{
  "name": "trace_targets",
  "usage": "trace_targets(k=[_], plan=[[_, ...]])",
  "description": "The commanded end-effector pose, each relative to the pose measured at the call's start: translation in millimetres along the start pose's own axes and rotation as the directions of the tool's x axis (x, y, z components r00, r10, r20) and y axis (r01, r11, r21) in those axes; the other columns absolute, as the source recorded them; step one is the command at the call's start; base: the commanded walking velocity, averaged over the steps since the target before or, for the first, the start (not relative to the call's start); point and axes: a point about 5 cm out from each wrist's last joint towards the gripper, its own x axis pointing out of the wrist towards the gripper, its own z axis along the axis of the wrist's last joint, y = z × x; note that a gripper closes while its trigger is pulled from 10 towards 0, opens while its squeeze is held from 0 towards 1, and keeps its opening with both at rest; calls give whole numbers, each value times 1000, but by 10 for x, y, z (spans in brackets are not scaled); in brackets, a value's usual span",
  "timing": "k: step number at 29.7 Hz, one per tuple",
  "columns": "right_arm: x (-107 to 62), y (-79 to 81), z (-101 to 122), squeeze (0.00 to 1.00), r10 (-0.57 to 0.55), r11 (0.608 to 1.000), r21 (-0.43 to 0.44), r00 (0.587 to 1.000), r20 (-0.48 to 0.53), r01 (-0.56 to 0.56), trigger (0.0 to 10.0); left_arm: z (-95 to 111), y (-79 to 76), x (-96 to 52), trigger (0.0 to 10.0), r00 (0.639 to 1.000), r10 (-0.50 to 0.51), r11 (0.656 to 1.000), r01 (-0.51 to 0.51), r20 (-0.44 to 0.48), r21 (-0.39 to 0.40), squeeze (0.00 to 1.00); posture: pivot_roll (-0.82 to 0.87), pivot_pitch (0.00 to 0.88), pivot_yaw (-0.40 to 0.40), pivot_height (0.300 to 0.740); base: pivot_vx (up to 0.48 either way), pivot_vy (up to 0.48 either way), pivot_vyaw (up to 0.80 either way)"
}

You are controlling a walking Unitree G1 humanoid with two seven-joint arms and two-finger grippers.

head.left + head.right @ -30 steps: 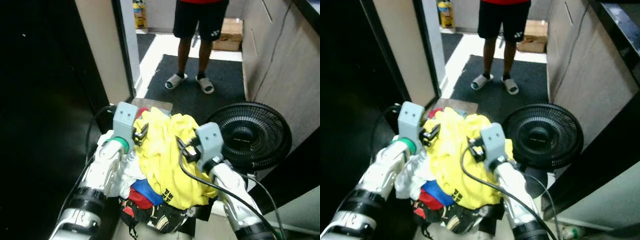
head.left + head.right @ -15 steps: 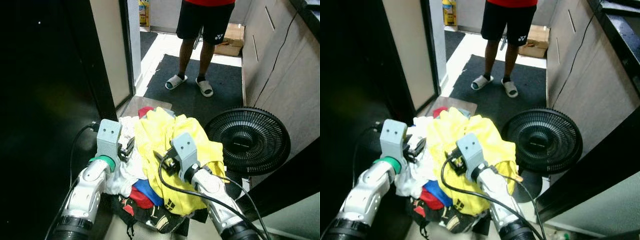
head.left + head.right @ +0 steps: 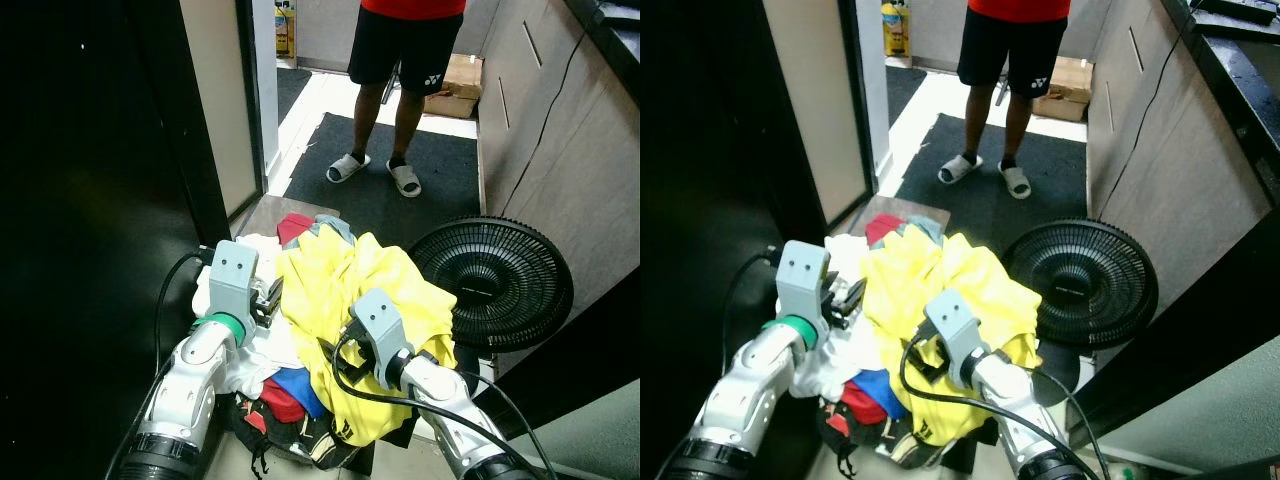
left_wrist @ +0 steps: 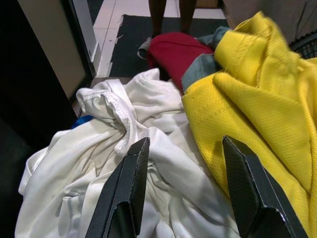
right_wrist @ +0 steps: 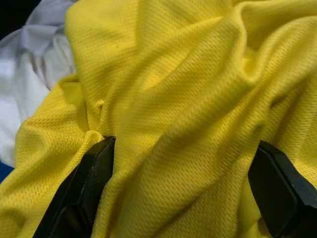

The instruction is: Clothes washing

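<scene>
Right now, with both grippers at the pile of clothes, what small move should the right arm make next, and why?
Probably close the right gripper on the yellow mesh shirt. Its black fingers stand open with a fold of that fabric bunched between them, so closing should catch it. The left gripper is also open, over the white cotton garment, and could close likewise.

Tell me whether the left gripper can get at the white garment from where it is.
Probably yes. The left gripper hangs open right over the white garment, its fingers astride a fold, nothing between. The yellow shirt lies beside it, not across it.
</scene>
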Motion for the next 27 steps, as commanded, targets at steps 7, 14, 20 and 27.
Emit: trace_targets(k=[7, 14, 20, 27], plan=[[-229, -297, -213, 729, -296, 952, 72, 955, -28, 297, 0, -60, -5, -10, 10000, 999, -3, 1000, 3, -35, 8, 0, -25, 109, 66, 740, 0, 0, 0], [-330, -749, 334, 0, -546, 813, 379, 805, 231, 442, 0, -8, -30, 71, 10000, 999, -26, 999, 27, -33, 19, 0, -43, 99, 105, 740, 0, 0, 0], [-349, -835, 469, 0, -581, 794, 398, 765, 278, 458, 0, -4, -14, 81, 10000, 999, -23, 999, 24, -35, 21, 0, -46, 95, 109, 740, 0, 0, 0], [-349, -833, 500, 0, -598, 784, 401, 749, 284, 474, 0, -14, -39, 77, 10000, 999, -22, 1000, 23, -40, 15, 0, -43, 109, 109, 740, 0, 0, 0]])
